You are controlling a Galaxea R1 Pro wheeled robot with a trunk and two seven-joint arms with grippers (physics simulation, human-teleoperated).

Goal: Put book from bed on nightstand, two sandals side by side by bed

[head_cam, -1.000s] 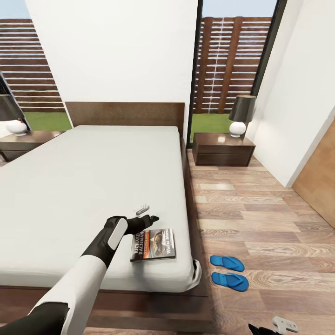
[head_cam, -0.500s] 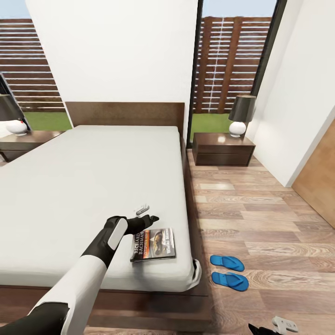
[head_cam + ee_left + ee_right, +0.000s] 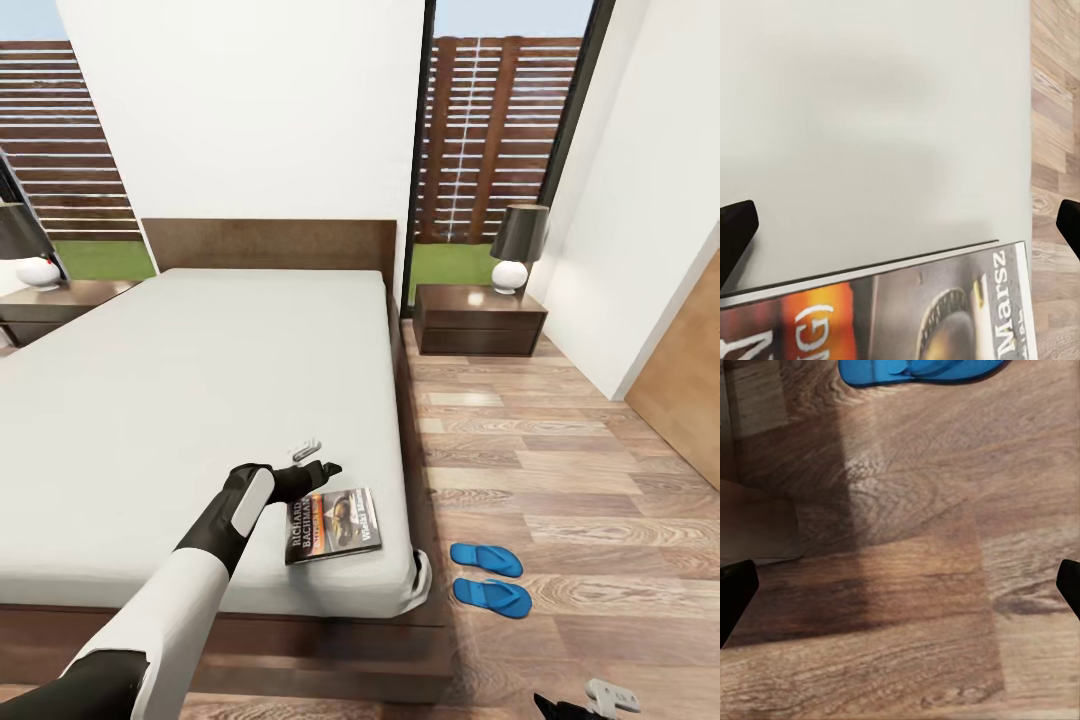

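The book (image 3: 333,524) lies flat on the bed (image 3: 200,390) near its front right corner, cover up. My left gripper (image 3: 315,458) hovers open just beyond the book's far edge, touching nothing. In the left wrist view the book (image 3: 907,315) lies below the open gripper (image 3: 900,225), with bare mattress between the fingertips. The two sandals (image 3: 487,560) (image 3: 492,597) lie side by side on the floor beside the bed's corner. One nightstand (image 3: 480,322) stands right of the headboard, another nightstand (image 3: 55,300) left of it. My right gripper (image 3: 588,702) hangs open low over the floor. One sandal (image 3: 922,369) shows in the right wrist view.
Each nightstand carries a lamp with a dark shade and white base (image 3: 518,250). Tall windows stand behind them. A white wall and a brown door (image 3: 690,380) bound the wood floor (image 3: 560,470) on the right, which lies open between bed and wall.
The whole picture has shifted slightly, so the camera moved. My left gripper stays open beyond the book; the right gripper holds its place.
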